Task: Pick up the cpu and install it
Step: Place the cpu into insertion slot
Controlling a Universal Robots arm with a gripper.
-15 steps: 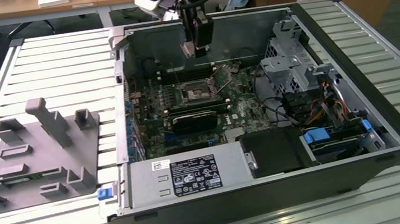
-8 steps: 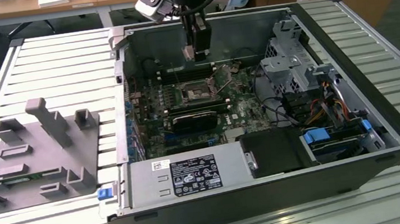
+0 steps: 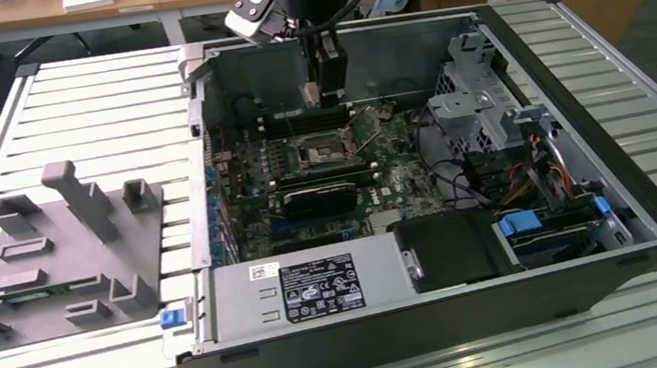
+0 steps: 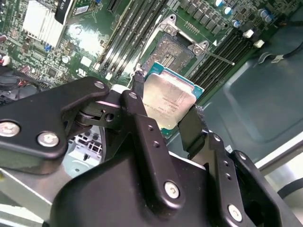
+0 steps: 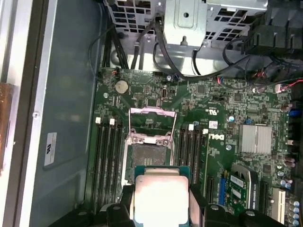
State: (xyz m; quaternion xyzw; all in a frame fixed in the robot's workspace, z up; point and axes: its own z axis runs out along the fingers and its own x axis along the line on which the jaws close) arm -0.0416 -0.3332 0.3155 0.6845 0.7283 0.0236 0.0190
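Note:
My gripper (image 4: 165,101) is shut on the cpu (image 4: 168,100), a flat square chip with a silver top plate and a thin teal-green rim, pinched by two opposite edges. In the first wrist view the cpu (image 5: 161,196) hangs above the motherboard, short of the open socket (image 5: 146,158), whose metal bracket (image 5: 151,124) is flipped up. In the second wrist view the socket (image 4: 173,47) lies just beyond the chip. In the exterior view the gripper (image 3: 328,87) hangs inside the open computer case, above the socket (image 3: 328,152) near the back wall.
Memory slots (image 5: 108,161) flank the socket on both sides. A black expansion card (image 3: 323,196) sits on the board. A drive cage (image 3: 472,84) and cable bundles (image 3: 526,171) fill the case on the exterior view's right. A grey fixture (image 3: 59,261) stands on the slatted table.

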